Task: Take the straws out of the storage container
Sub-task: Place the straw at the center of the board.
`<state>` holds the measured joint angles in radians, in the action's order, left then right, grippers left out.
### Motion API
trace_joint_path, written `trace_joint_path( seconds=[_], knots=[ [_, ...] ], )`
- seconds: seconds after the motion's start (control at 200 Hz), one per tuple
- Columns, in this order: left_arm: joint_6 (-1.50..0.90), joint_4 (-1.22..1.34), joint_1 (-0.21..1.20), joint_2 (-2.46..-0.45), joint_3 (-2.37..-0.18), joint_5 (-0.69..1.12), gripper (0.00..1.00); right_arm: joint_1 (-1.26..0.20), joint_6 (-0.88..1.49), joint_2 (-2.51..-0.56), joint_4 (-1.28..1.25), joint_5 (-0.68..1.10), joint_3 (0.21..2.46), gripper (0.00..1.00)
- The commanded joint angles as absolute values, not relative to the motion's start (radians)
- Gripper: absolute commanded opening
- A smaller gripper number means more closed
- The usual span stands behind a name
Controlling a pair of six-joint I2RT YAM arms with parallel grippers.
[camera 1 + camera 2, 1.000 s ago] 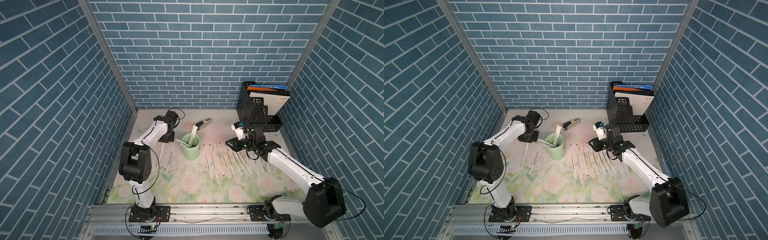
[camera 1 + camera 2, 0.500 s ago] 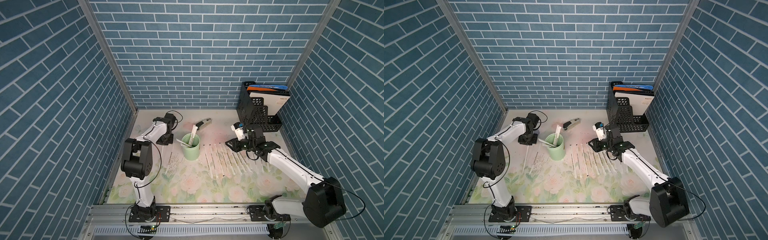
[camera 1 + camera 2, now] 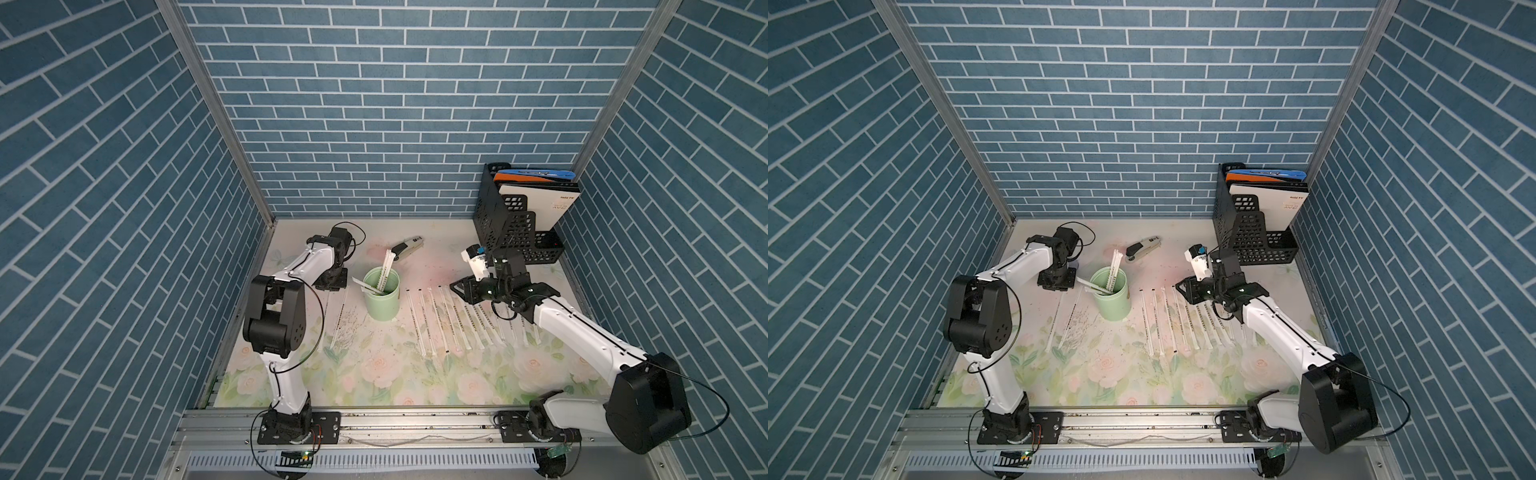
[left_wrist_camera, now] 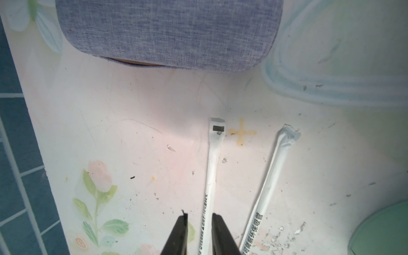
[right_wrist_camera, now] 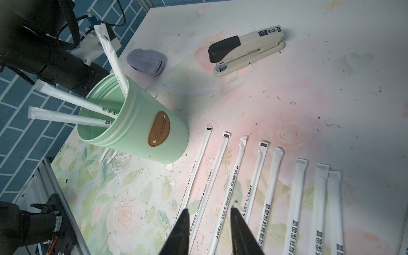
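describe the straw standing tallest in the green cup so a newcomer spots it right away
Find the mint-green cup standing near the middle of the floral table. Of the three paper-wrapped straws in it, the one meant stands almost upright at the far rim, on the stapler's side. The other two slant low over the rim towards the left arm.

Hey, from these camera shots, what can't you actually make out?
Row of straws: its count. The right arm covers the far end in both top views; the right wrist view's edge cuts it off.
Lower ends of the three straws in the cup: hidden by its wall, right wrist view.
Left hand: fingers under its own wrist in both top views; only tips show in the left wrist view.
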<state>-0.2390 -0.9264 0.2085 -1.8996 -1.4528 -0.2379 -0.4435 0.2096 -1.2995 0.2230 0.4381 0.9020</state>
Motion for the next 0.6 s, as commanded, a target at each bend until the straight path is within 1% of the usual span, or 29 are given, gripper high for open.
trace_joint_path(
  seconds=[0.0, 0.15, 0.265, 0.465, 0.59],
  knots=[
    [-0.263, -0.927, 0.200, -1.845, -1.485, -0.250, 0.32, -0.450, 0.210, -1.309, 0.204, 0.455, 0.895, 0.31],
    [-0.272, -0.864, 0.202, -1.724, -1.497, -0.204, 0.40, -0.449, 0.222, -1.306, 0.203, 0.455, 0.895, 0.31],
    [-0.257, -0.745, 0.206, -1.590, -1.463, -0.106, 0.47, -0.449, 0.234, -1.289, 0.202, 0.460, 0.887, 0.31],
    [-0.234, -0.527, 0.214, -1.380, -1.372, 0.098, 0.48, -0.449, 0.254, -1.251, 0.206, 0.454, 0.874, 0.31],
    [-0.204, -0.459, 0.254, -1.339, -1.339, 0.161, 0.51, -0.453, 0.265, -1.249, 0.211, 0.451, 0.873, 0.31]
  ],
)
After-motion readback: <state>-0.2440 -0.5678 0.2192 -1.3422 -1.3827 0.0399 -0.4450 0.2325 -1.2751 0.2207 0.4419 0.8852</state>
